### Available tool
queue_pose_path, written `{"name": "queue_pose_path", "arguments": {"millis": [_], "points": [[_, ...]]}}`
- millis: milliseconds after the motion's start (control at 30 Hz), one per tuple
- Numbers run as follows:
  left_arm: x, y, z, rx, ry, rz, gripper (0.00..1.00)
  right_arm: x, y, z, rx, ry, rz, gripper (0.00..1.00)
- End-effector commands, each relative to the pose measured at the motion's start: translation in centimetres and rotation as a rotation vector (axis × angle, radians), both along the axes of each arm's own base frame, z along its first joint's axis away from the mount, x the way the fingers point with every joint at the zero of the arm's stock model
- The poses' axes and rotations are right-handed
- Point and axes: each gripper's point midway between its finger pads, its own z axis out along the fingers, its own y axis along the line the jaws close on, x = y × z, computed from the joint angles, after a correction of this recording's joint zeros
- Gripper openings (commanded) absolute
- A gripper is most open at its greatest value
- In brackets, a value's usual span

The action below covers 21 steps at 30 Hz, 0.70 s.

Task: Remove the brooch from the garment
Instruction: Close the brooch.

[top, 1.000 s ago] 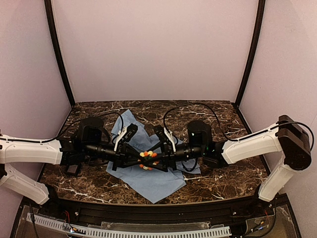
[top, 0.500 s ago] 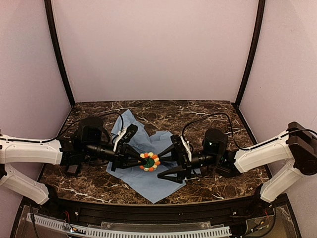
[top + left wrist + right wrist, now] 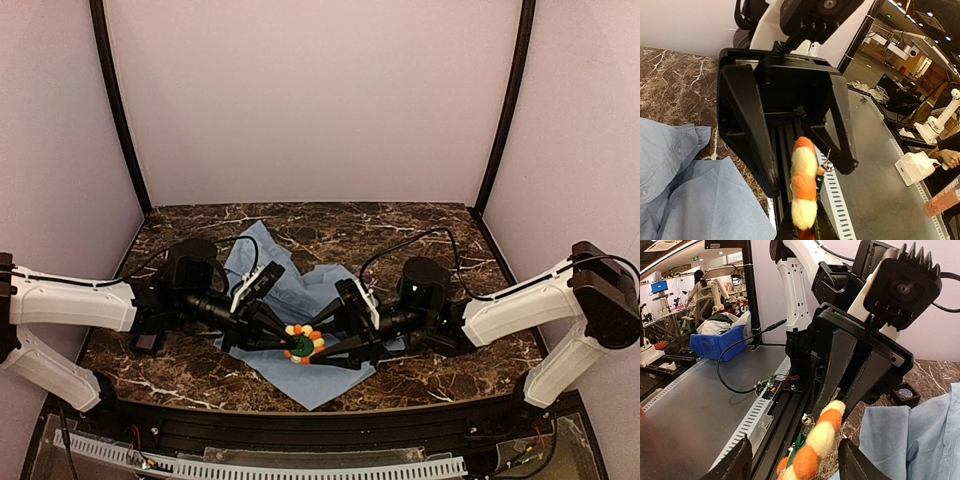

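The brooch [image 3: 303,342], a flower of orange and yellow petals round a green centre, is held edge-on in my left gripper [image 3: 288,338], which is shut on it. In the left wrist view the brooch [image 3: 804,187] stands up from my left gripper [image 3: 804,226], its metal pin showing, with no fabric on it. My right gripper [image 3: 322,342] faces it and is open, one finger on either side of the brooch [image 3: 821,439] and not touching. The right gripper [image 3: 796,464] shows whole. The light blue garment [image 3: 300,300] lies crumpled on the table under both grippers.
The marble table [image 3: 420,225] ends at a black rail [image 3: 300,425] close below the grippers. Cables loop from both wrists over the table. Black frame posts [image 3: 118,110] stand at the back corners. A small black pad [image 3: 148,342] lies at the left.
My right gripper drew back to the right and widened, then came back with its fingers either side of the brooch. My left gripper carried the brooch slightly toward the near edge.
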Motion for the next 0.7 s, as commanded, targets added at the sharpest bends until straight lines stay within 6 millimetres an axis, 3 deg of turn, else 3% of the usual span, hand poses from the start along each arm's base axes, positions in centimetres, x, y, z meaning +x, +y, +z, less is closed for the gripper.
{"name": "queue_pose_path", "arguments": {"millis": [0,300,667], "points": [[-1.07,-0.2,1.73,-0.055,-0.008,-0.063,0.01,-0.75,0.75,-0.66,-0.018,-0.013,0.046,0.56],[-1.46,-0.35,1.81,-0.052,-0.013,-0.073,0.01,-1.07,1.3,-0.64,-0.014,-0.014,0.088,0.34],[-1.57,-0.44,1.69,-0.043,-0.017,-0.073,0.01,-1.39,1.23,-0.09,0.001,-0.004,0.114,0.27]]}}
